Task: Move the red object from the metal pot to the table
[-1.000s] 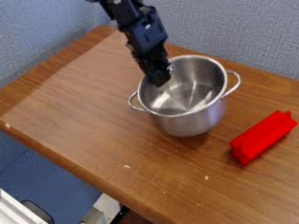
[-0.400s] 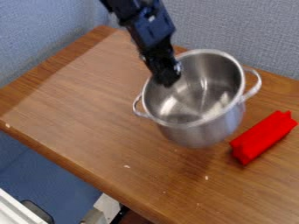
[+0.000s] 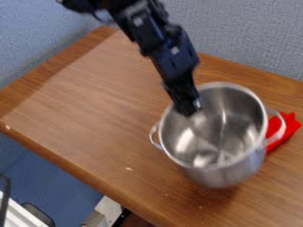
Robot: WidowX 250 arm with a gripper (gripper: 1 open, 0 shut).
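The metal pot [image 3: 225, 142] looks large and tilted at the right, apparently lifted off the table [image 3: 83, 97]. Its inside shows only bare shiny steel. My gripper [image 3: 187, 101] comes down from the upper left and is shut on the pot's far-left rim, one finger inside the wall. The red object [image 3: 281, 131] lies on the tabletop just right of the pot. The pot hides most of it, leaving only its right end in view.
A blue-grey wall [image 3: 249, 27] rises behind the table. The table's rounded front edge [image 3: 71, 164] runs diagonally from left to bottom centre, with blue floor [image 3: 35, 191] beyond it.
The gripper has carried the pot by its rim to the right and towards the camera. The pot now covers most of the red object, which has stayed where it was.
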